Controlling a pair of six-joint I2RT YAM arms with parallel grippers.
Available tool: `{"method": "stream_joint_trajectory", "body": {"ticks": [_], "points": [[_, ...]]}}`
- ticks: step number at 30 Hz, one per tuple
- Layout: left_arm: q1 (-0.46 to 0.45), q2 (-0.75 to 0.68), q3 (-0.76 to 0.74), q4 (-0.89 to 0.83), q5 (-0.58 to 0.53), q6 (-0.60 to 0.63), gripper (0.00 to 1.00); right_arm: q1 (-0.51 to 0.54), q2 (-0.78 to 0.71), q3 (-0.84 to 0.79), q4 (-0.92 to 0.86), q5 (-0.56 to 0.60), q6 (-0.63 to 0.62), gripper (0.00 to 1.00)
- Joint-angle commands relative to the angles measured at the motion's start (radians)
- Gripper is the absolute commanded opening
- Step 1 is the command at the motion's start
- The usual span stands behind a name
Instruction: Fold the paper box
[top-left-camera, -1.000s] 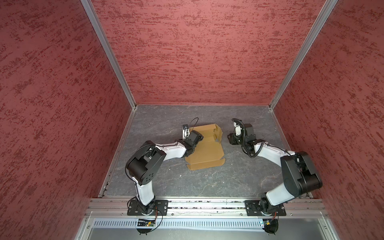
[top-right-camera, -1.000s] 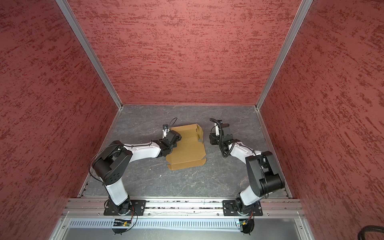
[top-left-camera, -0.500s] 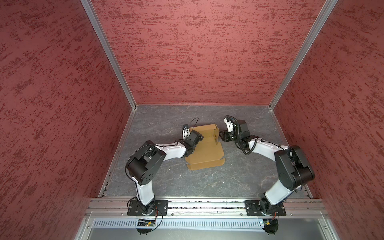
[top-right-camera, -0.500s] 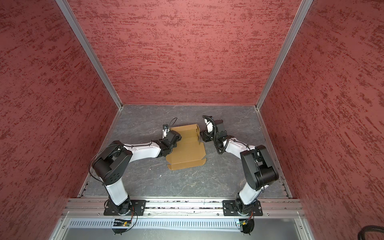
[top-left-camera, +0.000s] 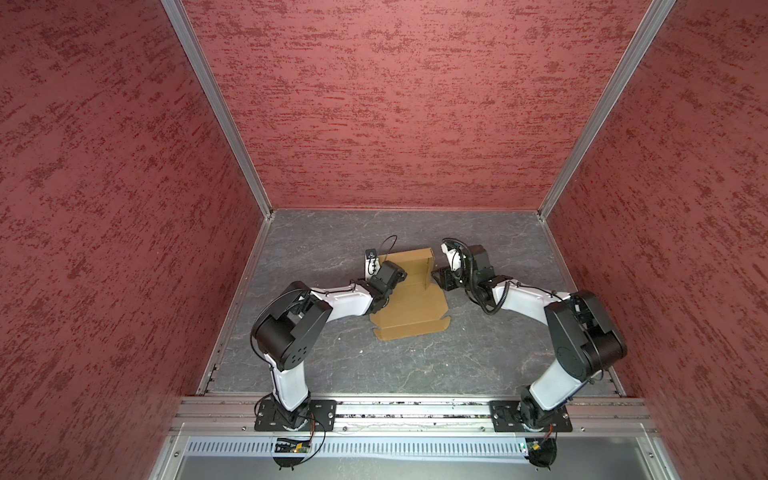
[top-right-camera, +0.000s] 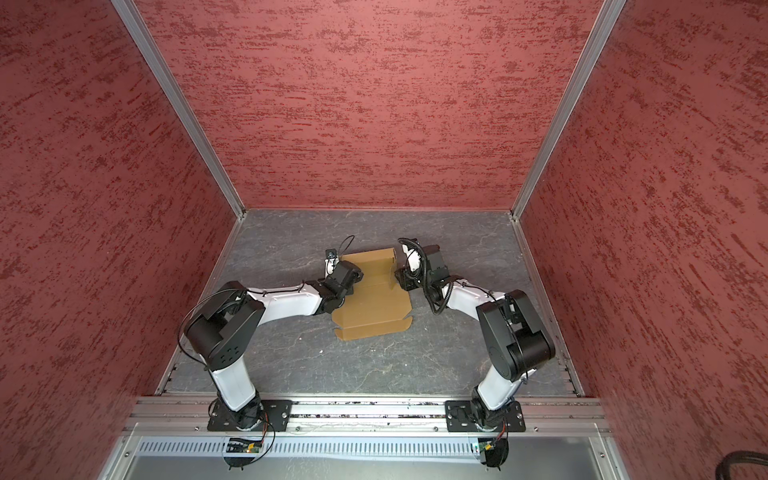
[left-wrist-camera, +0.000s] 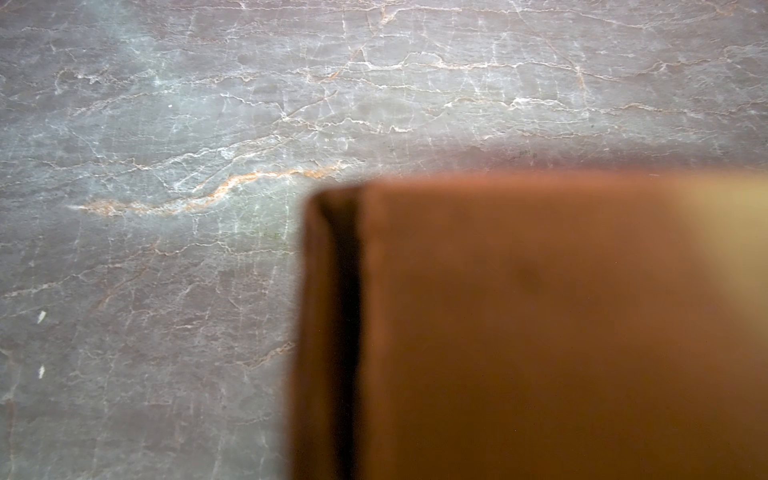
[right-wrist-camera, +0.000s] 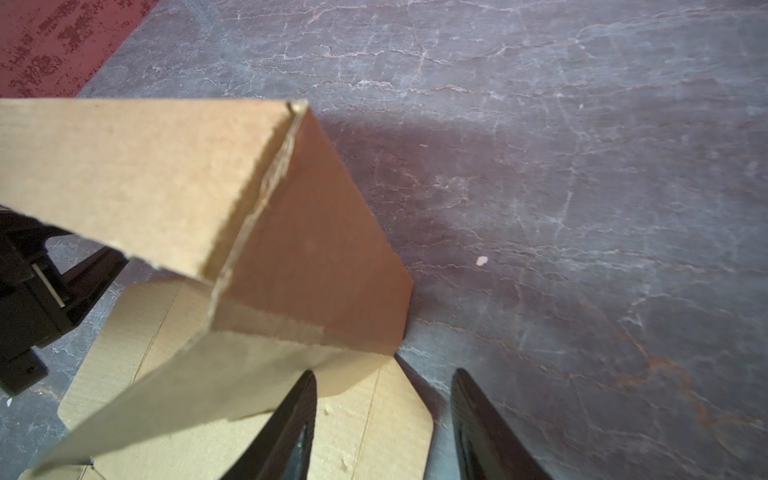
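The paper box (top-left-camera: 409, 305) (top-right-camera: 370, 309) is tan cardboard lying on the grey floor. Its back wall and right side flap stand up, and the front part lies flat. My left gripper (top-left-camera: 392, 276) (top-right-camera: 349, 274) sits at the box's left edge. In the left wrist view blurred cardboard (left-wrist-camera: 540, 332) hides its fingers. My right gripper (right-wrist-camera: 386, 415) (top-left-camera: 438, 277) is open at the box's right side. One of its fingers (right-wrist-camera: 305, 409) rests over a flat corner flap below the raised side flap (right-wrist-camera: 316, 257). The other finger is over bare floor.
Red textured walls close in the grey marbled floor (top-left-camera: 415, 365) at the back and on both sides. A metal rail (top-left-camera: 415, 411) carrying both arm bases runs along the front. A small pale crumb (right-wrist-camera: 481, 261) lies on the floor near the right gripper.
My right arm has swung left up to the box's right side, and the right side flap now stands upright. The left arm has not moved.
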Motion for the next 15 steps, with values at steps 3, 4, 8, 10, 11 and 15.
{"method": "stream_joint_trajectory", "body": {"ticks": [3,4,8,10,11,15], "points": [[-0.004,0.024,-0.036,-0.093,0.066,0.031,0.00,0.017,0.048,0.066,0.047,-0.025,-0.017,0.53],[-0.004,0.023,-0.036,-0.090,0.068,0.037,0.00,0.020,0.054,0.073,0.050,-0.028,-0.019,0.53],[-0.004,0.020,-0.034,-0.078,0.073,0.054,0.00,0.026,0.082,0.107,0.063,-0.032,-0.026,0.53],[-0.004,0.019,-0.034,-0.072,0.075,0.061,0.00,0.028,0.096,0.125,0.065,-0.034,-0.032,0.53],[-0.004,0.019,-0.033,-0.071,0.076,0.065,0.00,0.029,0.103,0.134,0.066,-0.036,-0.035,0.52],[-0.004,0.022,-0.028,-0.068,0.079,0.071,0.00,0.034,0.128,0.162,0.068,-0.044,-0.038,0.46]]}}
